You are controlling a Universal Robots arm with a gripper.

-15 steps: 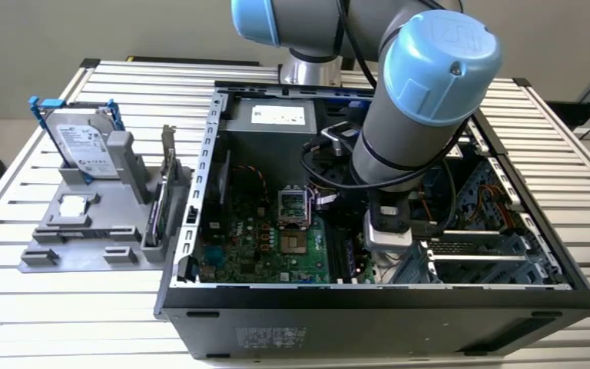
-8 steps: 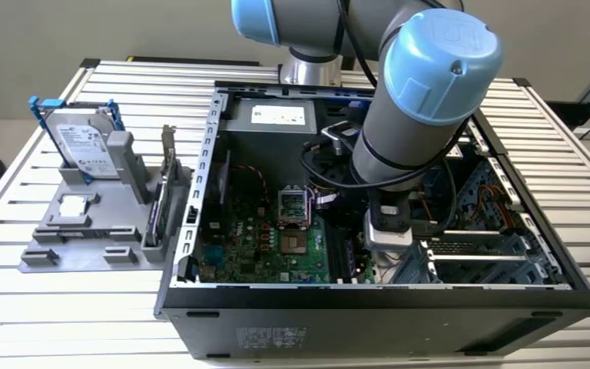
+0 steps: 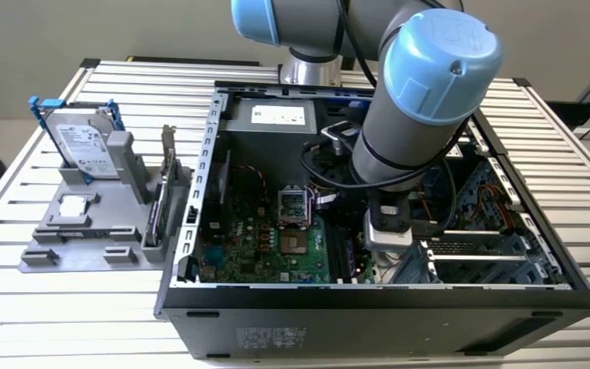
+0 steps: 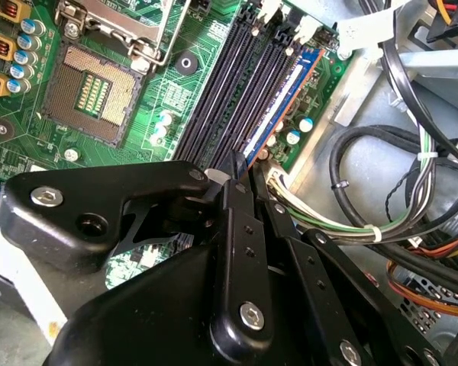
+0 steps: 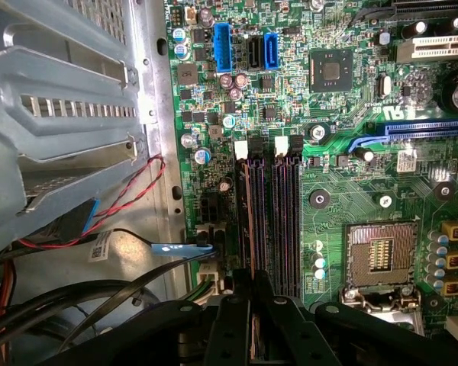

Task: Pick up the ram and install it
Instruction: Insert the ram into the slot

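Slatted metal benching is carrying your open computer case (image 3: 187, 254). Inside it, your gripper (image 4: 240, 169) is pinching the ram (image 4: 284, 97) edge-on, fingers nearly closed on it, lining it along the outermost slot of the motherboard (image 5: 343, 198), likely so it seats straight. A grey parts fixture (image 3: 80, 231) is sitting beside the case.

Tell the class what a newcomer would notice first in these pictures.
First, the grey and blue arm reaching down into the open computer case on the slatted table. In the second wrist view, the gripper has its jaws closed on the ram, which stands on edge in the outermost slot of the green motherboard. On the exterior view's left, a hard drive with blue rails stands in a grey holder.
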